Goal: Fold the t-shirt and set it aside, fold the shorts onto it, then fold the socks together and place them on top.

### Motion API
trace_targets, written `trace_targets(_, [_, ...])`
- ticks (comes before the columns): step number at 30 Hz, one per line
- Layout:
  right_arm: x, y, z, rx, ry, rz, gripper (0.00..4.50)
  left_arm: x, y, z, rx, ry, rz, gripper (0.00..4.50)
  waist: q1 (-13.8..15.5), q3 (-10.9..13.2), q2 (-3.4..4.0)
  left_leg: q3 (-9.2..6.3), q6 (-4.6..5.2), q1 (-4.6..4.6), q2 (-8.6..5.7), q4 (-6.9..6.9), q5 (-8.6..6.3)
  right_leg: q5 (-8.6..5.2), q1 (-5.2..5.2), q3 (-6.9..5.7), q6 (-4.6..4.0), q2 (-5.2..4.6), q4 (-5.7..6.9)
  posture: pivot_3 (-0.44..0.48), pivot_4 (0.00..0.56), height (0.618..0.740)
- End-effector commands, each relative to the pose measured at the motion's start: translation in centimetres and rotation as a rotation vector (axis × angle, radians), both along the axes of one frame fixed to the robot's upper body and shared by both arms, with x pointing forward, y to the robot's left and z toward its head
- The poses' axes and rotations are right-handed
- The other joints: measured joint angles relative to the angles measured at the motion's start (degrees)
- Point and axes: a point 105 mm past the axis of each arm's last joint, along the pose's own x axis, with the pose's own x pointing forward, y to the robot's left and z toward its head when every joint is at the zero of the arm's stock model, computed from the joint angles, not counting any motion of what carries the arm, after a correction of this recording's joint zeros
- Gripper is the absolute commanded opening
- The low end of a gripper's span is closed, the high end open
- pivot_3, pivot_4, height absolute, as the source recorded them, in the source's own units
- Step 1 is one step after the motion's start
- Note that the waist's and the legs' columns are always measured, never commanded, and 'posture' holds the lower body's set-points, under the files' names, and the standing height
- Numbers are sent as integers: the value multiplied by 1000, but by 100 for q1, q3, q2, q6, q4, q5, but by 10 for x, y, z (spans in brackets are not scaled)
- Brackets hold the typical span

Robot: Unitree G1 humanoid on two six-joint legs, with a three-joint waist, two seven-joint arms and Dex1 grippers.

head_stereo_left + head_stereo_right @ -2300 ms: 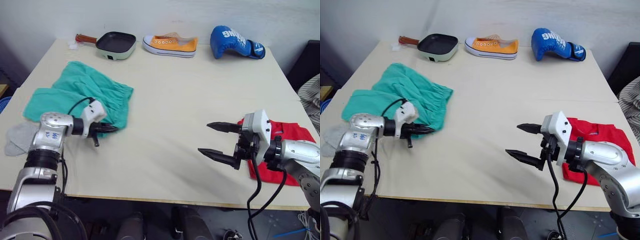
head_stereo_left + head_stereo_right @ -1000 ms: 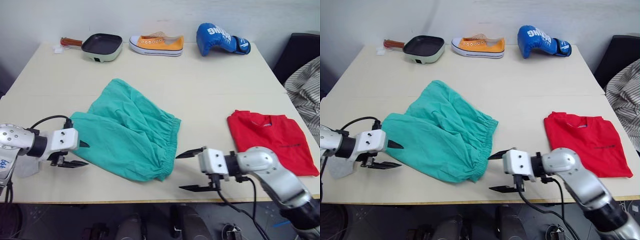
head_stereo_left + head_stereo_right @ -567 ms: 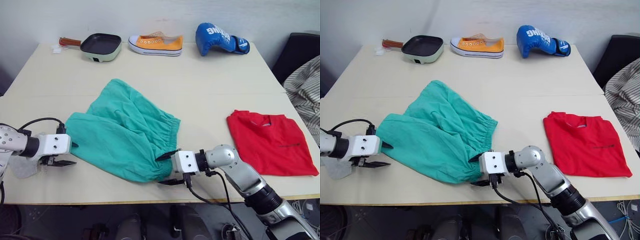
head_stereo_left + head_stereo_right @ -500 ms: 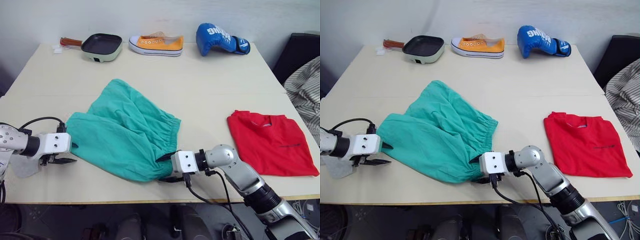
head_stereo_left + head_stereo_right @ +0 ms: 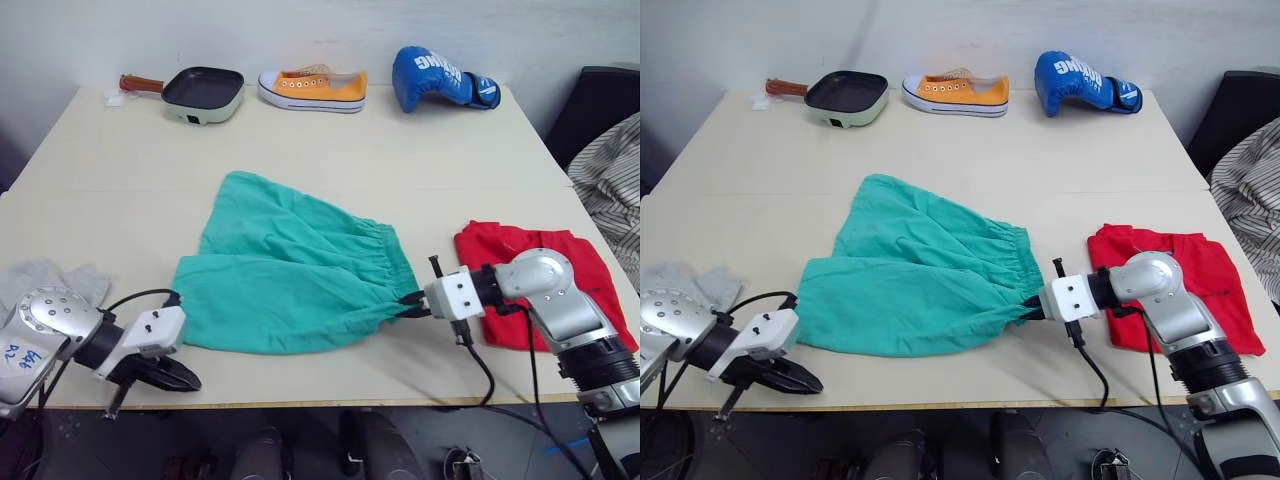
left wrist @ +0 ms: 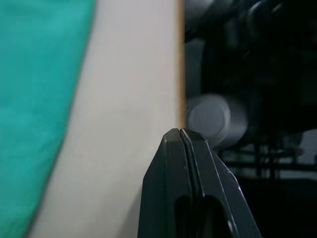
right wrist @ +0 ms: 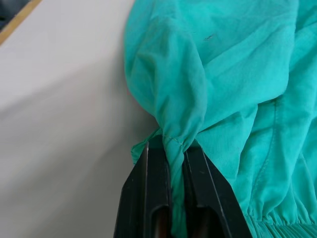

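Shorts: teal-green soft fabric shorts with a gathered elastic waistband (image 5: 290, 265) lie spread flat in the middle of the pale worktop (image 5: 330, 150), toward its front edge, waistband facing the right side.
Right gripper: right gripper (image 5: 412, 304) pinches a bunched corner of the shorts by the waistband between its two black fingers, as the right wrist view shows close up (image 7: 173, 148).
Left gripper: left gripper (image 5: 172, 377) hangs at the front edge near the left corner, its black fingers pressed together on nothing, just off the shorts' leg hem.
T-shirt: bright red short-sleeved t-shirt (image 5: 565, 270) lies folded near the right edge, partly behind the right arm.
Socks: light grey ankle socks (image 5: 50, 278) rest near the front left corner.
Far edge: black square pan with a brown handle (image 5: 200, 90), orange canvas sneaker (image 5: 312, 88), blue boxing glove (image 5: 440, 78).
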Motion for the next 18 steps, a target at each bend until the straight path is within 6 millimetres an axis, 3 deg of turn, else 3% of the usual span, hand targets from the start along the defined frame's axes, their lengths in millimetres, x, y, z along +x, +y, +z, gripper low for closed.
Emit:
trace_targets(1, [-6,-2,3,32,-21,12,13,8,-6,9,-19,-102,24,0,2,0,0,0,0,3,0,0,0,0,2,1,0,1,2,0,150,740])
trace_targets(5, [-4,-1,1,76,-23,-40,13,38,1,12,-15,-274,123,0,13,2,7,2,0,10,-4,3,0,0,10,3,-1,2,4,0,150,740])
trace_targets(7, [-3,0,1,92,-16,-58,0,40,10,9,15,-295,117,551,0,3,9,3,0,10,-3,2,0,0,10,3,0,2,3,0,150,740])
trace_targets(12, [-7,3,2,115,35,-66,1583,49,40,-5,131,-420,117,2174,-7,6,13,9,-3,17,3,-5,-1,-3,9,7,-5,8,1,0,150,740])
trace_targets(18, [-13,0,14,140,100,-91,3658,57,50,-5,136,-524,122,4036,30,6,14,10,-3,16,1,-2,-2,-2,10,5,-4,2,2,0,150,740])
